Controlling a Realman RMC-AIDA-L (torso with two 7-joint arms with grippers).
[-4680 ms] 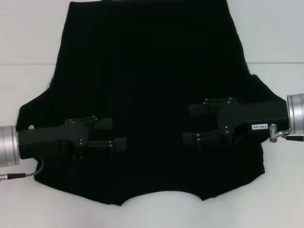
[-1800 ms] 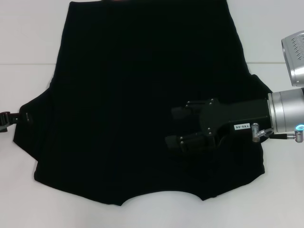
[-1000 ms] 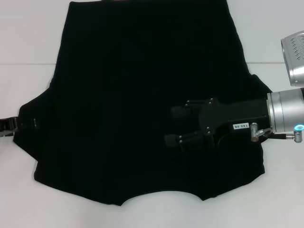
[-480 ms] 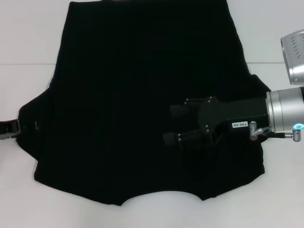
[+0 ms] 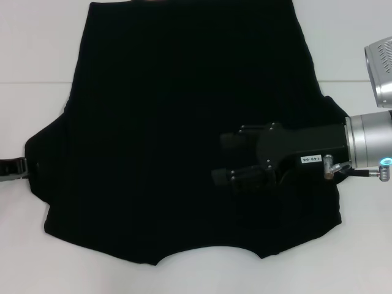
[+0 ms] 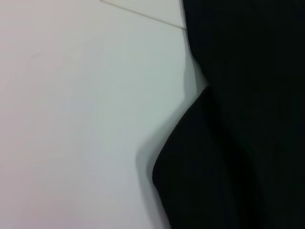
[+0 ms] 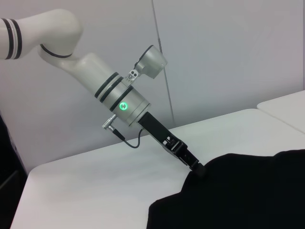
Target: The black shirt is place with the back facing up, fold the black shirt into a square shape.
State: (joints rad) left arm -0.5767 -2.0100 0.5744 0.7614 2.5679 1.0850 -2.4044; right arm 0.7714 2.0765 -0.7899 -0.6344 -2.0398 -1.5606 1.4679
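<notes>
You have the white worktop [image 5: 37, 37] under everything, smooth and matte, with a thin seam running across it. Spread over most of it lies the black shirt [image 5: 184, 122], flat and plain, a soft dull fabric with no lettering showing on the side that faces up. Its hem reaches the far edge of the head view, the two short sleeves flare out to either side, and the curved neckline sits at the near edge, nearest you.

The right pincer [image 5: 222, 158] hangs over the shirt's right half, near the right sleeve. Its two hard black fingers stand apart, one above the other in the head view, with nothing between them. Behind it you see the black wrist block with a small white label and the silver cuff with a lit ring.

The left pincer [image 5: 23, 166] is at the tip of the left sleeve, and only its end shows at the head view's left edge. The right wrist view gives you what the head view cannot: the left arm slanting down from a white and silver body with a green light, its narrow black tip [image 7: 198, 169] set on the sleeve's edge. You cannot tell whether it has hold of the cloth. The left wrist view shows only the sleeve's rounded edge [image 6: 190, 157] lying on the worktop [image 6: 71, 119].
</notes>
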